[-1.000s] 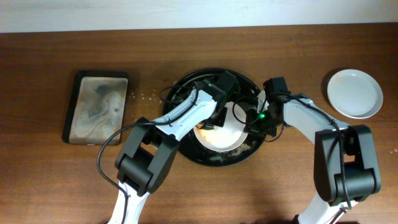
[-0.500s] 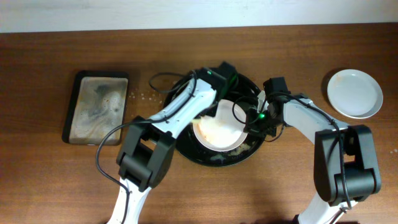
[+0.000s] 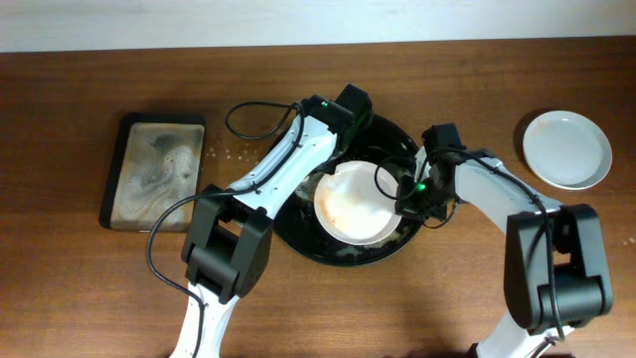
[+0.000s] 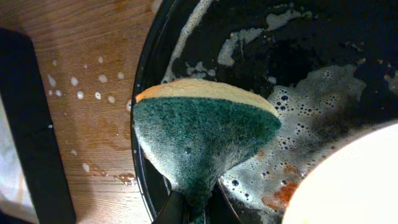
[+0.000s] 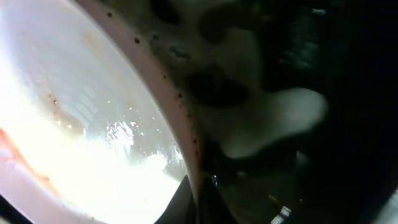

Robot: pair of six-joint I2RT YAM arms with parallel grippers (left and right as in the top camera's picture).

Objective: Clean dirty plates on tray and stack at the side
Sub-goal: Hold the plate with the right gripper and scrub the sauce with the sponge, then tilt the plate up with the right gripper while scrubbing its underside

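The left arm is stretched over the tray's (image 3: 298, 237) far rim, its gripper (image 4: 193, 210) pinched on a green sponge (image 4: 202, 140). The right gripper (image 5: 198, 200) is clamped on the right edge of the smeared plate (image 3: 353, 204) in the tray. A second plate (image 3: 566, 149) is seen well apart to the right.

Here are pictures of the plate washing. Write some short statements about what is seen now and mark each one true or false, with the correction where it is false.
1. The left gripper holds a green and yellow sponge. True.
2. The sponge is pressed on the middle of the white round plate in the tray. False: it is at the rim of the large round black tray, off the plate.
3. The right gripper is shut on that plate's rim. True.
4. The black tray is dry. False: white foam lies in it.
5. A second white plate lies on the wooden table, outside the tray. True.
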